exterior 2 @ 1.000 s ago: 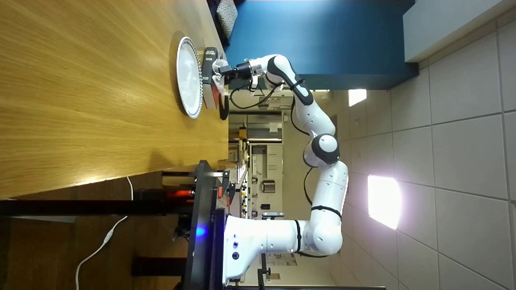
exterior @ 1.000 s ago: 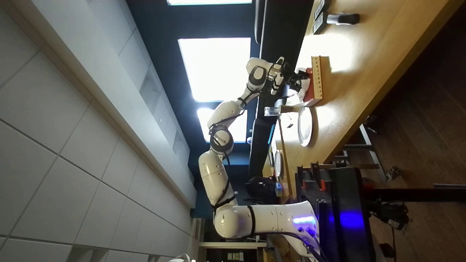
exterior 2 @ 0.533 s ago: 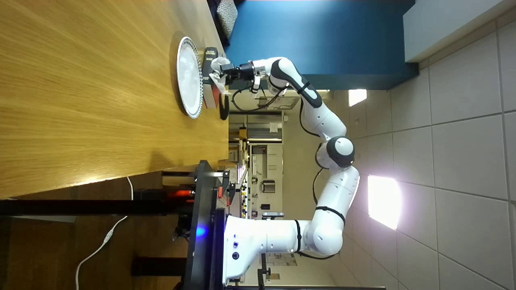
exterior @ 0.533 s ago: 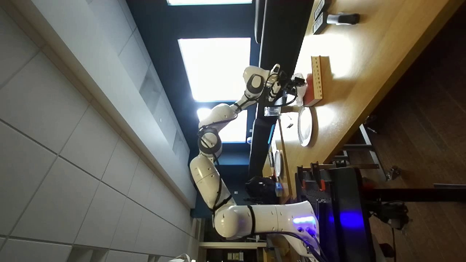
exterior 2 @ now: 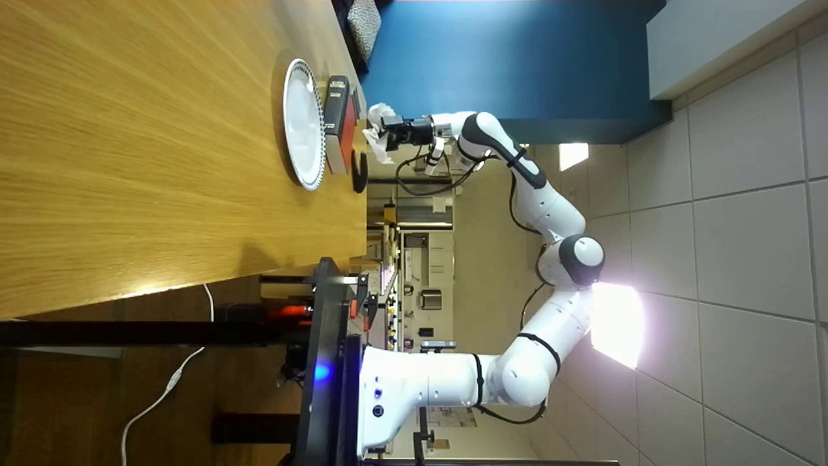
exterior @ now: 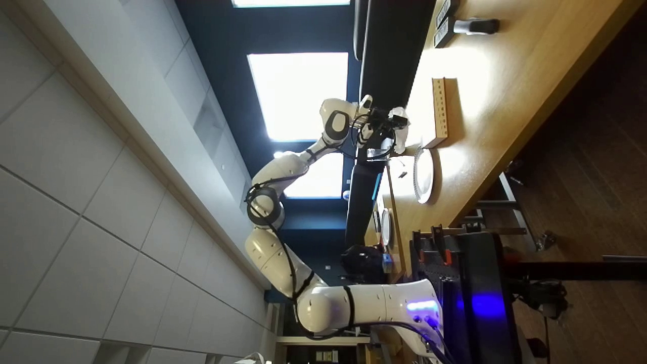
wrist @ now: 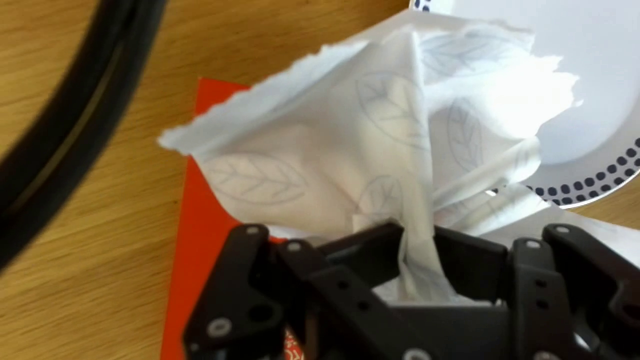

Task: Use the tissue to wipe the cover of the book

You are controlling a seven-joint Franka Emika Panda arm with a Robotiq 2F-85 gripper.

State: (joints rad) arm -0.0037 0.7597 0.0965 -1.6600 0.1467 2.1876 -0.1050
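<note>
Fingers (wrist: 367,254) are clamped on the tissue (wrist: 370,135); the red-covered book (exterior 2: 348,133), not touched by it, is found below on the table (exterior 2: 181,162), so for wiping a lowering is probably needed.

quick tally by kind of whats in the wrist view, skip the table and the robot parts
1 tissue, white with leaf outlines
1 plate, pale with a dotted rim, partly in view
1 book, red cover, partly hidden
Total: 3
</note>
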